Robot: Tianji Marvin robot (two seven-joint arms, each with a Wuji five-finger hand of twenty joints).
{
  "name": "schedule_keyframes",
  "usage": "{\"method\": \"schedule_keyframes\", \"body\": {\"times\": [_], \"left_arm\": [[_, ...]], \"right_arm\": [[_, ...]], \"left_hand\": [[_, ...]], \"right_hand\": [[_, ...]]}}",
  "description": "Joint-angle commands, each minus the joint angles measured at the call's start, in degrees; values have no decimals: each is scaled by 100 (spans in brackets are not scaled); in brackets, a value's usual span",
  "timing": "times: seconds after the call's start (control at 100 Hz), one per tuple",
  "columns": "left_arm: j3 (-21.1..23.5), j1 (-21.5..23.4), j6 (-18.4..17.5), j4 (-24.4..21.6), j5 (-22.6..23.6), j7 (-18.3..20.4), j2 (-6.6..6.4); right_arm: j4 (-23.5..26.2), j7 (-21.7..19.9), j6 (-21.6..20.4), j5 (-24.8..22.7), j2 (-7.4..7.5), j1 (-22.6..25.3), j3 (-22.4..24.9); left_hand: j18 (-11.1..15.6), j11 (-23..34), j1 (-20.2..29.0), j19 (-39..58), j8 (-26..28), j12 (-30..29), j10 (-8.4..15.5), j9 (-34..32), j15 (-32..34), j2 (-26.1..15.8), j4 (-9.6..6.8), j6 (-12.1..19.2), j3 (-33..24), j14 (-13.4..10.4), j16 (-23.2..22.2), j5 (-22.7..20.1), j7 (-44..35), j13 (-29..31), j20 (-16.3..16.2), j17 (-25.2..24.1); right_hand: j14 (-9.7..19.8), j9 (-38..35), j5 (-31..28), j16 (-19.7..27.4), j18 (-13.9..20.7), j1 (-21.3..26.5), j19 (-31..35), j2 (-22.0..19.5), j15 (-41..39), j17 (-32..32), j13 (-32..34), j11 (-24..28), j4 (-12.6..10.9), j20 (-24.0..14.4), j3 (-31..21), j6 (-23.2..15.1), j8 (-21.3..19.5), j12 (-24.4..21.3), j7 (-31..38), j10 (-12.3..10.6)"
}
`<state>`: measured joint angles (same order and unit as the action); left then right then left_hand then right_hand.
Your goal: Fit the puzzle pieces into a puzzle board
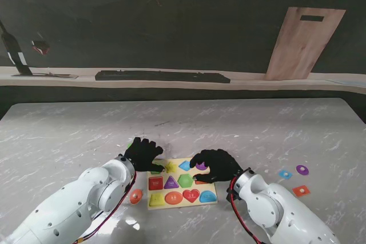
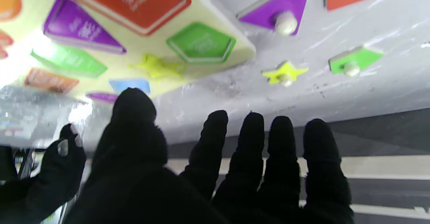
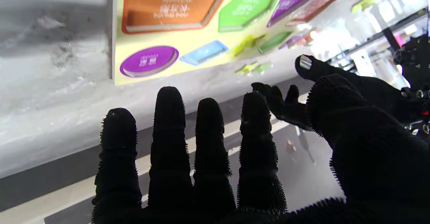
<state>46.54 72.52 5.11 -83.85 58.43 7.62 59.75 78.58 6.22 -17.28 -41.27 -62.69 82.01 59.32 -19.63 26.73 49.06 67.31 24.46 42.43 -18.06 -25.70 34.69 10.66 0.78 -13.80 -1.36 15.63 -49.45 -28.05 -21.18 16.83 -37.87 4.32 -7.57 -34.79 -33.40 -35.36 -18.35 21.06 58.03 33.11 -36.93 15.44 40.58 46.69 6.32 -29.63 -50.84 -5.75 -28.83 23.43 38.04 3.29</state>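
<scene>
The puzzle board (image 1: 182, 185) lay flat on the marble table (image 1: 240, 124), near me between both arms, its coloured recesses visible in the wrist views. The left hand (image 1: 143, 154) hovered over the board's far left corner, fingers spread, holding nothing. The right hand (image 1: 215, 164) hovered over its far right edge, likewise spread and unloaded. Three loose pieces (image 1: 293, 179) lay well apart to the right.

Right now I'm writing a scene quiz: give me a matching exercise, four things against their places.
1 purple oval piece
2 orange round piece
3 wooden board
4 right hand

A leaning on the back wall
B left of the puzzle board
C over the puzzle board's right edge
D on the table, far right

Pairs: 1-D, 2-B, 3-A, 4-C
</scene>
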Motion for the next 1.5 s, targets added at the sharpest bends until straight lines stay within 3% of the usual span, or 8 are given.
{"method": "schedule_keyframes", "body": {"times": [0.0,0.14,0.28,0.42,0.57,1.01,1.12,1.49], "left_arm": [[129,168,-54,-160,-61,-128,40],[539,515,-155,-436,-236,-277,79],[937,894,-285,-717,-962,-371,164],[1262,1281,-491,-866,-1504,-939,307],[1639,1678,-798,-1120,-2080,-1219,408],[2183,2345,-1723,-1459,-3811,-1557,634],[2261,2469,-1752,-1578,-3913,-1387,601],[2258,2571,-1690,-1692,-3762,-1593,630]], "right_arm": [[103,89,-36,-4,-42,15,24],[140,311,-55,69,-104,11,80],[176,583,-139,256,-191,57,158],[262,788,-323,492,-269,195,292],[435,823,-543,697,-301,381,510],[978,616,-984,572,-203,1144,1433],[1116,475,-1029,458,-154,1364,1756],[1577,-384,-1025,-652,135,1937,2891]], "left_hand": [[-53,-409,-147,-410,-118,-474,-151,90,-456,-120,59,-20,195,244,479,-93,43,-136,368,-199],[-1,-943,-330,-1197,-224,-1492,-133,96,-1098,-158,68,40,218,198,1321,-78,240,-187,889,-330],[136,-1134,-515,-1882,-287,-1844,-76,208,-1486,-188,74,108,239,84,1741,-71,404,-333,1290,-543],[108,-1138,-582,-2089,-286,-1896,-73,145,-1541,-57,82,100,245,78,1820,-201,425,-320,1411,-577],[120,-1196,-570,-2202,-296,-1942,-16,163,-1643,21,78,158,215,3,1915,-207,481,-304,1476,-514],[107,-1326,-422,-2248,-303,-1976,116,-63,-1790,194,59,296,176,-62,1969,-367,564,-10,1410,-297],[127,-1399,-433,-2316,-318,-1984,163,-17,-1865,145,55,338,168,-109,1974,-310,632,-22,1404,-307],[83,-1427,-433,-2377,-293,-1953,164,-112,-1925,160,57,348,171,-104,1929,-384,649,78,1334,-235]], "right_hand": [[61,265,171,97,149,-221,-92,-113,150,-98,-158,-102,-204,88,119,-150,-111,-29,-108,-72],[195,279,652,476,359,-236,-464,-96,754,-123,-139,-188,-228,289,188,-143,-125,-83,-293,-158],[213,232,874,771,524,-311,-801,-42,1184,-183,-159,-254,-223,570,199,-138,-130,-111,-336,-225],[246,244,915,865,589,-460,-972,40,1343,-235,-212,-308,-201,735,222,-136,-142,-131,-316,-253],[244,290,959,914,578,-624,-1079,77,1451,-292,-269,-384,-179,820,286,-111,-184,-162,-266,-265],[185,238,928,653,319,-625,-932,85,1208,-257,-186,-450,-186,681,380,-221,-263,-183,-237,-325],[208,125,808,493,300,-572,-861,111,1017,-202,-121,-382,-200,576,322,-219,-283,-150,-221,-318],[253,-167,426,196,243,-453,-682,127,594,-70,43,-214,-190,322,192,-296,-337,-23,-113,-347]]}}
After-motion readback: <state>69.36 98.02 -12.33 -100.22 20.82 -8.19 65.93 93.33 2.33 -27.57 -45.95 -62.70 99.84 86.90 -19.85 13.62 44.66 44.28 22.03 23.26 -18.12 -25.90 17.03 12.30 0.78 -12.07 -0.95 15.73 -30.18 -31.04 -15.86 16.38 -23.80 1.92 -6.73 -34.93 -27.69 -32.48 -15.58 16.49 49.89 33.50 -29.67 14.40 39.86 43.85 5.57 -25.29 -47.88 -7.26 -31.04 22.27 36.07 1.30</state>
